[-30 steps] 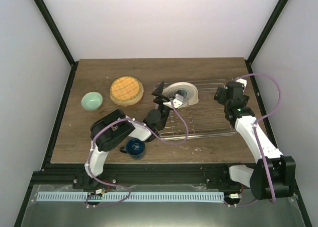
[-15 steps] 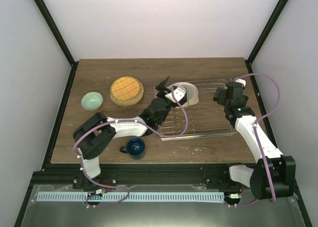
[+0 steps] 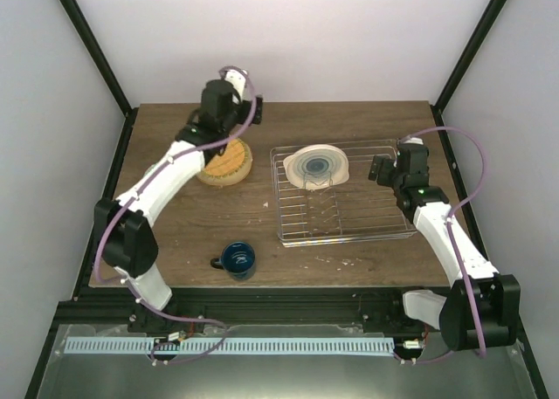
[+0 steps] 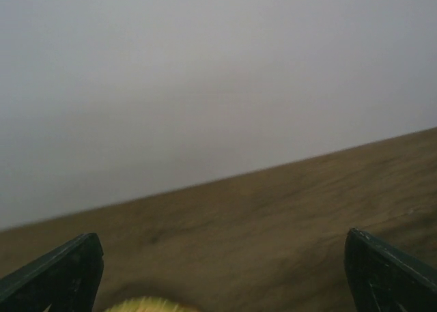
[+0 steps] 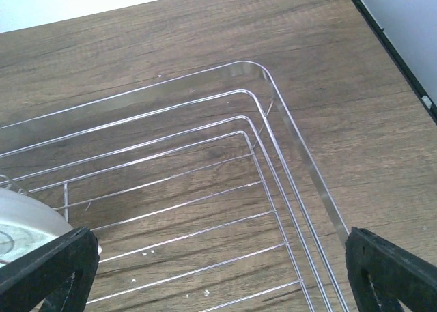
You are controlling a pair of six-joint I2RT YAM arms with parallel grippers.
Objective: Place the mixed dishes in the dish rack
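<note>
The left gripper [image 4: 220,257] is hanging with fingers wide apart over the yellow plate [image 3: 229,165], which is looking hard, slippery and breakable, so gripping its rim seems best.

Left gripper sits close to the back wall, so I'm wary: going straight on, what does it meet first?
The left gripper would probably meet the back wall first; depth is unclear.
</note>
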